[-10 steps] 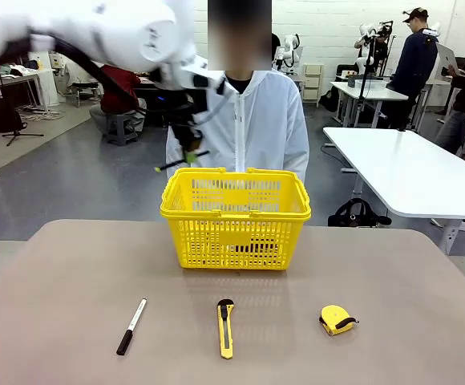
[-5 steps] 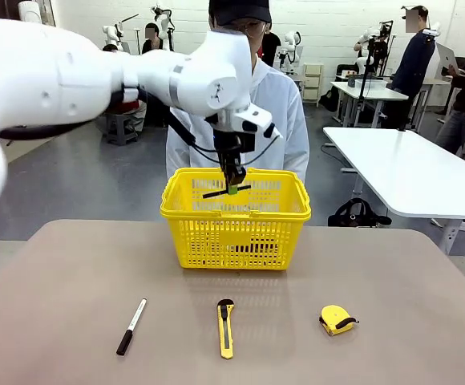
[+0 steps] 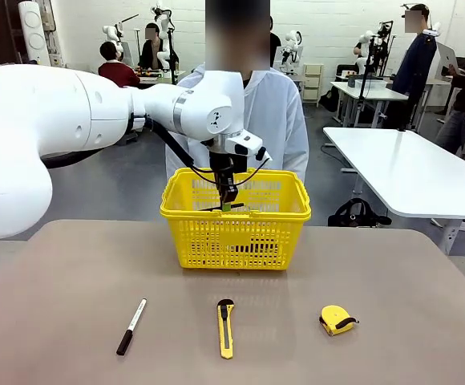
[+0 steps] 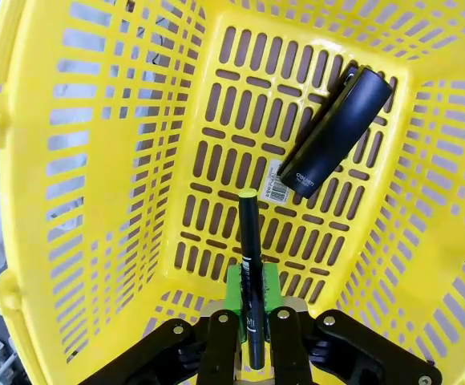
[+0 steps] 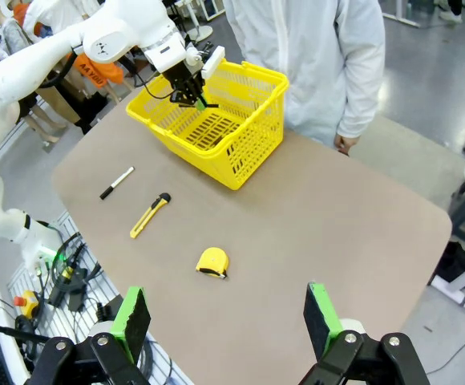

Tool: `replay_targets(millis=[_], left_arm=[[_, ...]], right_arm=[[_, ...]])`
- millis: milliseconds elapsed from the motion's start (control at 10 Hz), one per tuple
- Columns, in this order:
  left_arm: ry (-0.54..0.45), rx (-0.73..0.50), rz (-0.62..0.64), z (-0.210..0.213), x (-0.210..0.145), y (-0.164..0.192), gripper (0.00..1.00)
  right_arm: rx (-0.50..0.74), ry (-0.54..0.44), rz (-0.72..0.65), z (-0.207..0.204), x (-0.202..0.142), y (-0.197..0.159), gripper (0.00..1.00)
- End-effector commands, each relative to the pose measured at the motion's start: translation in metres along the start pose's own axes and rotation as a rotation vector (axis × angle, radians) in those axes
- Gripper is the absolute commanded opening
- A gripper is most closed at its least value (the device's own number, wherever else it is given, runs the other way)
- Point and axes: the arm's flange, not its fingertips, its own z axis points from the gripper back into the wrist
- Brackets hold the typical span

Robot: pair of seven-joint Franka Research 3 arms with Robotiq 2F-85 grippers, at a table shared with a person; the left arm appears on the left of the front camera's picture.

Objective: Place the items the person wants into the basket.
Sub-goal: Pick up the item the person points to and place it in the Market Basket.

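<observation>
Front view: the left fingers (image 3: pixel 228 192) are seen dipped just inside the yellow lattice basket (image 3: pixel 235 241), clamped on the slim black pen (image 3: pixel 215 208), which is held crosswise just below the rim. The basket is set at the far side of the worktop (image 3: pixel 48 305), right in front of the person (image 3: pixel 276 120) in the white zip-up. Nearer the robot, a white marker (image 3: pixel 131 326) with a black cap, a yellow utility knife (image 3: pixel 226 329) and the small rounded yellow tape measure (image 3: pixel 338 319) with black trim are laid in a row, well apart.

Left wrist view: the close-up stuff gets shown here. The green pads are shut tight on the pen's barrel, and its yellow tip is pointed at the slotted basket floor. A long black stapler-like thing (image 4: pixel 333 132) is lying in a far corner of the basket. White lettering is printed on it, but it can't be read for sure. A small barcode sticker (image 4: pixel 276 183) is stuck on the floor beside it.

Right wrist view: the right fingers (image 5: pixel 132 321) are spread wide apart with nothing held, high over the worktop's edge. The tape measure is seen nearest, then the knife, the marker and the basket.
</observation>
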Motion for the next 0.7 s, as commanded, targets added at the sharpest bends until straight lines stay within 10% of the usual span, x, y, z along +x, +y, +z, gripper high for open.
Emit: replay_targets(millis=[0, 100, 300, 400, 600], left_arm=[[-0.002, -0.033, 0.006, 0.0076, 0.0109, 0.0103, 0.00], [0.008, -0.030, 0.006, 0.0055, 0.0121, 0.0118, 0.00], [0.002, -0.028, 0.010, 0.0055, 0.0107, 0.0100, 0.71], [0.002, -0.026, 0.007, 0.0069, 0.0103, 0.0104, 0.88], [0.001, -0.022, 0.014, 0.0089, 0.0081, 0.0106, 1.00]], right_arm=[[0.005, -0.006, 0.002, -0.0012, -0.0007, -0.0001, 1.00], [0.005, -0.006, 0.002, -0.0012, -0.0007, -0.0001, 1.00], [0.005, -0.006, 0.002, -0.0012, -0.0007, -0.0001, 1.00], [0.005, -0.006, 0.002, -0.0012, -0.0007, -0.0001, 1.00], [0.005, -0.006, 0.002, -0.0012, -0.0007, -0.0001, 1.00]])
